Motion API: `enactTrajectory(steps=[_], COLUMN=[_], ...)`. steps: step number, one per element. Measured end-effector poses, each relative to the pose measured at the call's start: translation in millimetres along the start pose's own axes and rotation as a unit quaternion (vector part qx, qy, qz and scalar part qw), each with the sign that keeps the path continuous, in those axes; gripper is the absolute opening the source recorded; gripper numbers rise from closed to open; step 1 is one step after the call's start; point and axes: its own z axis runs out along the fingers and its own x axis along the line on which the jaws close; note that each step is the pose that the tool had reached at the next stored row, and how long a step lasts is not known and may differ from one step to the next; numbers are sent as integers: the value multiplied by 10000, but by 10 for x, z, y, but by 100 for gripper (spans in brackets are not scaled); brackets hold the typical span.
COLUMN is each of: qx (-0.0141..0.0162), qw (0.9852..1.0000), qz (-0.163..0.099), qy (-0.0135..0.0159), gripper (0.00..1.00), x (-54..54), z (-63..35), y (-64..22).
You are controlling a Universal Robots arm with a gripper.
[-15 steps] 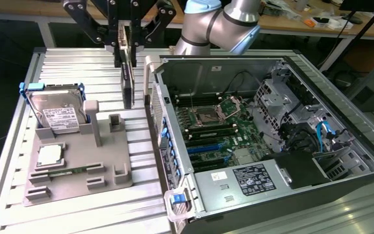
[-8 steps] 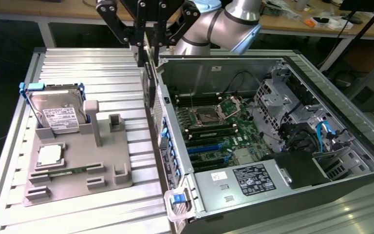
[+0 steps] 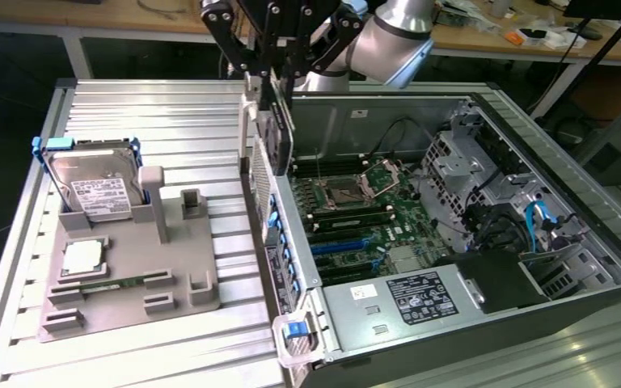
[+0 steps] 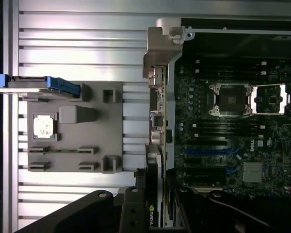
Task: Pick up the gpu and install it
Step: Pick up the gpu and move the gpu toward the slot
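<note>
The gpu is a thin dark card with a silvery end bracket. It hangs on edge above the open computer case, over the case wall on the exterior view's left side. My gripper is shut on the card's upper edge. In the wrist view I look straight down the gpu, which shows a green logo, with my gripper closed on either side of it. Below it lie the case's rear wall and the motherboard with its blue slots.
A grey parts fixture sits on the ribbed aluminium table. It holds a silver hard drive in a blue frame, a processor chip and a small green memory stick. Drive cages and cables fill the case's far side.
</note>
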Motion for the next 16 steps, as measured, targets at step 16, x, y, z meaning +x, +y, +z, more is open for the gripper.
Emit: enactTrajectory(steps=[16], qx=[0], qw=[10000], qz=[1], qy=[0], gripper=[27], x=[-497], z=[-1], y=[-10])
